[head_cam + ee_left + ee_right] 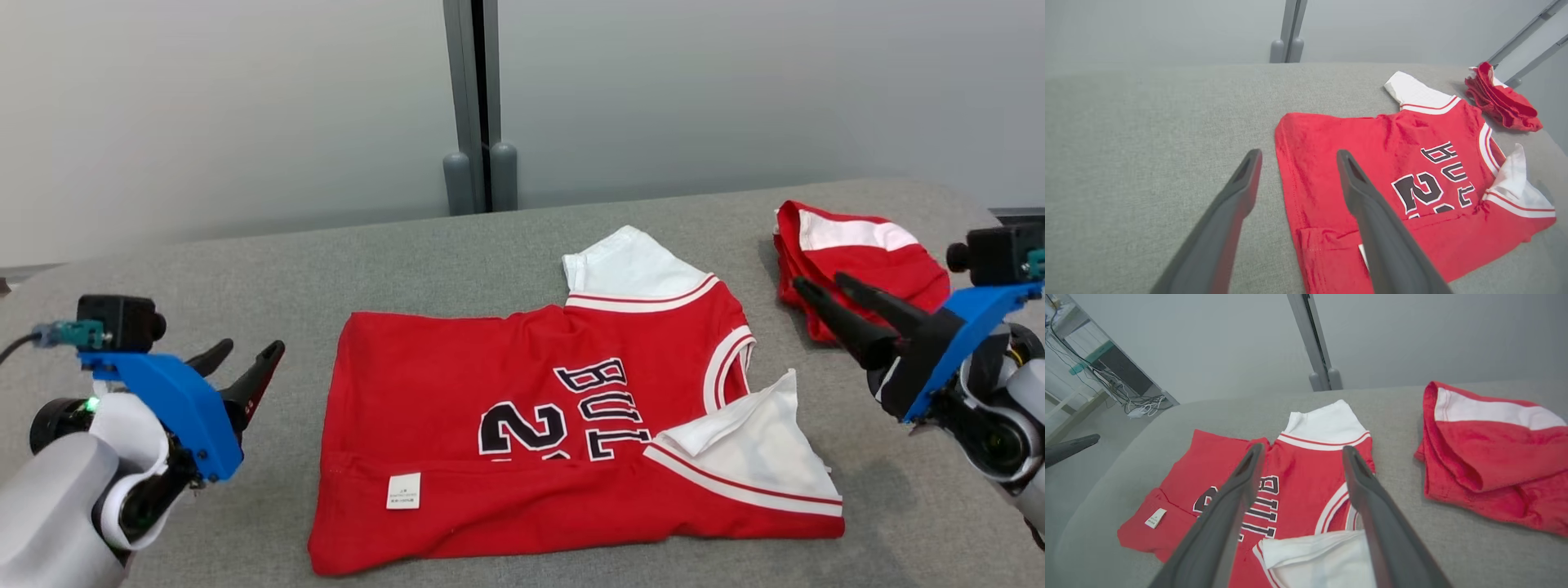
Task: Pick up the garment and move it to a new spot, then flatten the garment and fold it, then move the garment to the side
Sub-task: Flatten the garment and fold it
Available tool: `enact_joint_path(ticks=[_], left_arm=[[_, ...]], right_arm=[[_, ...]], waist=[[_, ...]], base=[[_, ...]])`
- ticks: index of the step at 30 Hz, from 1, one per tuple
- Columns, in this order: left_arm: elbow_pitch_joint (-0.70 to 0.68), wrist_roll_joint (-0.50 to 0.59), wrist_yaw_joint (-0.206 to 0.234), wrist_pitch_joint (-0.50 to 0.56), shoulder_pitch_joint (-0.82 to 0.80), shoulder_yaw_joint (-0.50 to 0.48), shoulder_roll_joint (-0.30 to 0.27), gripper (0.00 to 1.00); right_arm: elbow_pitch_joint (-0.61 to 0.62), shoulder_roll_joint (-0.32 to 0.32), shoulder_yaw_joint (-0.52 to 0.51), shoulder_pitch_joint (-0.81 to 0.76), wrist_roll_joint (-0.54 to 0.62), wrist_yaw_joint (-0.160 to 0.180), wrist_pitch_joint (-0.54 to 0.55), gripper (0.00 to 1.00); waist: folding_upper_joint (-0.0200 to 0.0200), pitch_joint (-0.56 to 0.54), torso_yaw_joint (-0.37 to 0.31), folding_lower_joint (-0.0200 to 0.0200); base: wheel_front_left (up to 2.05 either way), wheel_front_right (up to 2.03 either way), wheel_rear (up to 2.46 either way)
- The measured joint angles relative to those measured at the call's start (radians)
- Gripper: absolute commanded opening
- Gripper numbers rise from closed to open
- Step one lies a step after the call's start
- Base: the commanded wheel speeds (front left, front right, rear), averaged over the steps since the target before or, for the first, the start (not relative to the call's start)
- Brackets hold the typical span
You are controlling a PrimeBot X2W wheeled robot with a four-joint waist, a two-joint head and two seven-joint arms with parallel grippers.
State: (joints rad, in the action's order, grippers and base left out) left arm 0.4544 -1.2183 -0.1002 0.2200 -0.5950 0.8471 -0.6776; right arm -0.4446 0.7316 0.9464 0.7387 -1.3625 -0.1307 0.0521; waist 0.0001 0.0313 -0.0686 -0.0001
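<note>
Red garment (449, 392) lies between left gripper (251, 347) and right gripper (820, 280), touching neither; both spread apart.

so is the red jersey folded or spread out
Partly folded: the jersey has its near edge turned over the front, covering part of the number and showing the label.

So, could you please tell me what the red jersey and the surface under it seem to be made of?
Red jersey: probably soft knit fabric, matte; it creases and folds limply. Surface: seemingly grey woven upholstery, matte, with a fine flecked grain.
</note>
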Motion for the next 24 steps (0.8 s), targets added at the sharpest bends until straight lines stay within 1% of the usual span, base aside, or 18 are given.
enact_joint_path(ticks=[2, 4, 5, 7, 8, 10, 12, 13, 16, 18, 20, 22, 24], left_arm=[[-0.018, 0.056, 0.029, -0.111, 0.035, -0.004, -0.007, 1.0], [-0.051, 0.112, 0.076, -0.223, 0.07, -0.011, -0.009, 1.0], [-0.068, 0.135, 0.105, -0.282, 0.088, -0.021, -0.007, 1.0], [-0.109, 0.161, 0.174, -0.393, 0.134, -0.043, 0.005, 1.0], [-0.13, 0.177, 0.208, -0.429, 0.16, -0.052, 0.01, 1.0], [-0.177, 0.216, 0.269, -0.468, 0.212, -0.073, 0.022, 1.0], [-0.234, 0.254, 0.323, -0.479, 0.264, -0.113, 0.047, 1.0], [-0.269, 0.284, 0.348, -0.48, 0.296, -0.147, 0.065, 1.0], [-0.35, 0.401, 0.393, -0.482, 0.4, -0.25, 0.133, 1.0], [-0.388, 0.47, 0.403, -0.482, 0.493, -0.306, 0.185, 1.0], [-0.399, 0.538, 0.405, -0.482, 0.566, -0.345, 0.229, 1.0], [-0.396, 0.572, 0.39, -0.482, 0.62, -0.375, 0.267, 1.0], [-0.38, 0.605, 0.366, -0.482, 0.646, -0.393, 0.292, 1.0]], right_arm=[[0.01, 0.003, -0.017, -0.039, 0.046, 0.0, -0.129, 1.0], [0.006, 0.005, -0.037, -0.08, 0.105, 0.0, -0.253, 1.0], [-0.008, 0.004, -0.055, -0.099, 0.143, 0.0, -0.287, 1.0], [-0.034, -0.011, -0.12, -0.142, 0.221, 0.0, -0.311, 1.0], [-0.039, -0.033, -0.189, -0.167, 0.262, 0.0, -0.312, 1.0], [-0.015, -0.085, -0.344, -0.223, 0.399, 0.0, -0.314, 1.0], [0.024, -0.158, -0.492, -0.327, 0.505, 0.0, -0.314, 1.0], [0.043, -0.196, -0.548, -0.388, 0.561, 0.0, -0.314, 1.0], [0.096, -0.3, -0.691, -0.553, 0.692, 0.0, -0.313, 1.0], [0.118, -0.361, -0.764, -0.633, 0.755, 0.0, -0.314, 1.0], [0.126, -0.412, -0.814, -0.697, 0.802, 0.0, -0.314, 1.0], [0.127, -0.446, -0.843, -0.735, 0.836, 0.0, -0.314, 1.0], [0.114, -0.461, -0.857, -0.751, 0.859, 0.0, -0.314, 1.0]], waist=[[-0.0002, -0.021, -0.005, -0.0002], [-0.0002, -0.037, -0.01, -0.0001], [-0.0002, -0.044, -0.012, -0.0001], [-0.0002, -0.054, -0.016, -0.0001], [-0.0002, -0.057, -0.019, -0.0002], [-0.0002, -0.06, -0.022, -0.0001], [-0.0002, -0.063, -0.022, 0.0], [-0.0001, -0.064, -0.021, 0.0], [-0.0002, -0.067, -0.013, -0.0001], [-0.0003, -0.066, -0.008, -0.0001], [-0.0002, -0.063, -0.003, 0.0001], [-0.0002, -0.061, 0.0, 0.0], [-0.0003, -0.058, 0.003, 0.0]], base=[[0.0, 0.0, 0.0], [0.0, 0.0, 0.0], [0.0, 0.0, 0.0], [0.0, 0.0, 0.0], [0.0, 0.0, 0.0], [0.0, 0.0, 0.0], [0.0, 0.0, 0.0], [0.0, 0.0, 0.0], [0.0, 0.0, 0.0], [0.0, 0.0, 0.0], [0.0, 0.0, 0.0], [0.0, 0.0, 0.0], [0.0, 0.0, 0.0]])
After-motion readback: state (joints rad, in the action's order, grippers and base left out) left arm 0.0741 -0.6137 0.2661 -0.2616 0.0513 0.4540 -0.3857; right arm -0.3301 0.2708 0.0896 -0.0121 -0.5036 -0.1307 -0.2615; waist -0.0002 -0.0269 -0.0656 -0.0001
